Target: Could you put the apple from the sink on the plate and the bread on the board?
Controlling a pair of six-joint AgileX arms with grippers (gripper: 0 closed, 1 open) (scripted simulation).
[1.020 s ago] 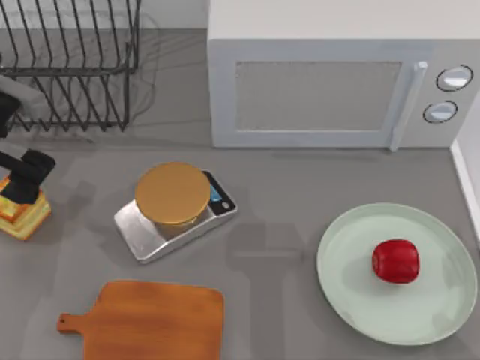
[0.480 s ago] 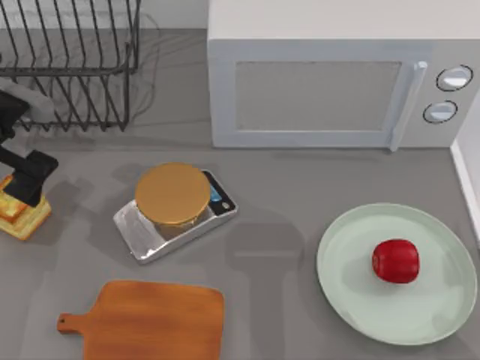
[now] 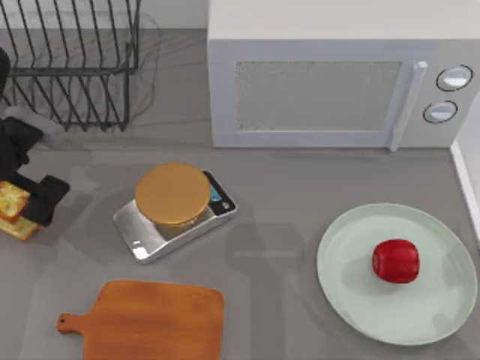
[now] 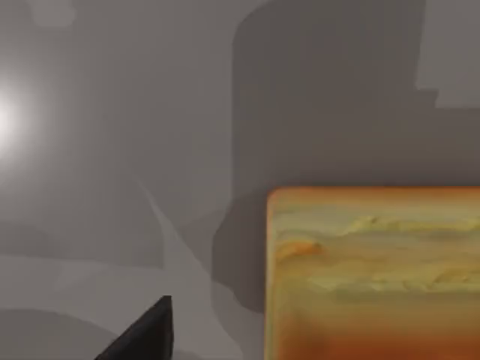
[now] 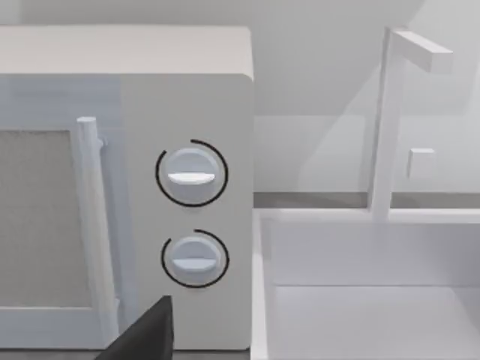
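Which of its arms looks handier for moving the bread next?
The left. Its gripper is right at the bread on the table's left edge, near the board. The apple already sits on the plate.

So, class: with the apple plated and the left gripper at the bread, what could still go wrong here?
1. The bread sits at the table's far left edge, partly under the left gripper; a shallow or off-centre grip might let it slip or tip.
2. The scale stands near the way to the board; a low carry could clip it.
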